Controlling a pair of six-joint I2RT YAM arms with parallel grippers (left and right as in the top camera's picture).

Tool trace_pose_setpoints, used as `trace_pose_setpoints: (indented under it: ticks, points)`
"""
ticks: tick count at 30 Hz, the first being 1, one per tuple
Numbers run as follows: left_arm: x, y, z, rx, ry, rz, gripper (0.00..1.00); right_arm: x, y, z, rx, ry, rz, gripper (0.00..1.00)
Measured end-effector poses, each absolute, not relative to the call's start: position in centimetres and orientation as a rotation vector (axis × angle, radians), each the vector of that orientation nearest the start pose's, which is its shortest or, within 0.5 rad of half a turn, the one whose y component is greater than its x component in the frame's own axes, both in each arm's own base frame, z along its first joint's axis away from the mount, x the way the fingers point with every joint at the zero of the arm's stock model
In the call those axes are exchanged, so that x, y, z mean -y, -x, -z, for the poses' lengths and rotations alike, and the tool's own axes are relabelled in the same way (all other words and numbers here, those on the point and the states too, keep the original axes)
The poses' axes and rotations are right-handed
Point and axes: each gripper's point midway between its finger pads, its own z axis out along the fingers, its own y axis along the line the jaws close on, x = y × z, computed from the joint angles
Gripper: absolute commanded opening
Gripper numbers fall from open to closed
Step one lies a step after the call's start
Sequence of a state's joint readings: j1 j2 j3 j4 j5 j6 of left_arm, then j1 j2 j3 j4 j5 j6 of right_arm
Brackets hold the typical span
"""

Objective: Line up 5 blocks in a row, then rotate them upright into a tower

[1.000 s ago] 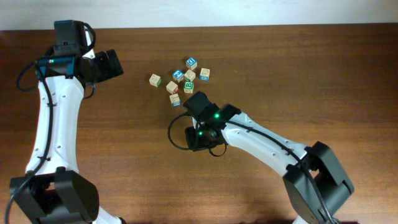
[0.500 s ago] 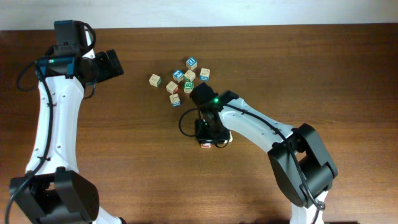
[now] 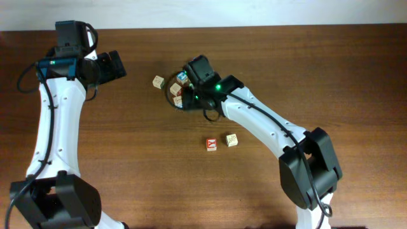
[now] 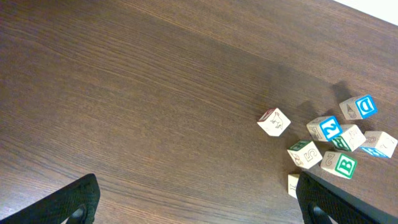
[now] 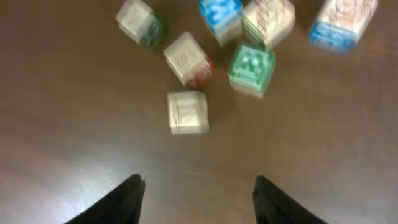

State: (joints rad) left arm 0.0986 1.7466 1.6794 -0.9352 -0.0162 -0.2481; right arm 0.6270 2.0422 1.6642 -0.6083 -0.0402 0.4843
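The red Y block (image 3: 212, 144) lies on the counter (image 3: 331, 70) toward 6 o'clock. A pale block (image 3: 231, 140) sits just beside it at 3 o'clock, not touching. The other blocks cluster well apart, at 11 o'clock from that pair. There the green B block (image 5: 252, 67) has a plain-faced block (image 5: 188, 112) at its 8 o'clock and a blue-faced cube (image 5: 221, 14) at its 11. My right gripper (image 5: 198, 190) hangs above this cluster, released, nothing between its fingers. My left gripper (image 4: 196, 199) is spread wide and empty, at 9 o'clock from the cluster.

right-wrist blocks (image 5: 188, 112) blurred, too soft to read
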Motion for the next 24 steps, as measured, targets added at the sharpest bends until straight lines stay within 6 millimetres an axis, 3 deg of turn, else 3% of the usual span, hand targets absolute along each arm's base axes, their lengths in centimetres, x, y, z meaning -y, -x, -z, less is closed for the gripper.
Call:
trace_pose_setpoints:
  ticks: [2, 5, 7, 12, 16, 21, 24]
  points:
    - [-4.7, -44.5, -21.0, -2.533, 0.450, 0.036, 0.99, -32.5, -44.0, -9.7, -2.573, 0.206, -0.477, 0.60]
    - [-4.7, -44.4, -21.0, -2.534, 0.450, 0.036, 0.99, -33.3, -45.2, -4.5, -2.628, 0.241, -0.407, 0.59]
    - [-4.7, -44.4, -21.0, -2.534, 0.450, 0.035, 0.99, -33.6, -45.7, -3.0, -2.627, 0.283, -0.384, 0.58]
    - [-4.7, -44.4, -21.0, -2.534, 0.450, 0.035, 0.99, -34.6, -46.2, -3.5, -2.576, 0.380, -0.377, 0.51]
    - [-4.7, -44.4, -21.0, -2.534, 0.450, 0.035, 0.99, -36.5, -44.8, -3.6, -2.552, 0.486, -0.378, 0.51]
    - [-4.7, -44.4, -21.0, -2.534, 0.450, 0.035, 0.99, -37.0, -44.1, -1.9, -2.574, 0.531, -0.357, 0.33]
    - [-4.7, -44.4, -21.0, -2.534, 0.450, 0.035, 0.99, -36.8, -44.1, -1.8, -2.577, 0.533, -0.348, 0.30]
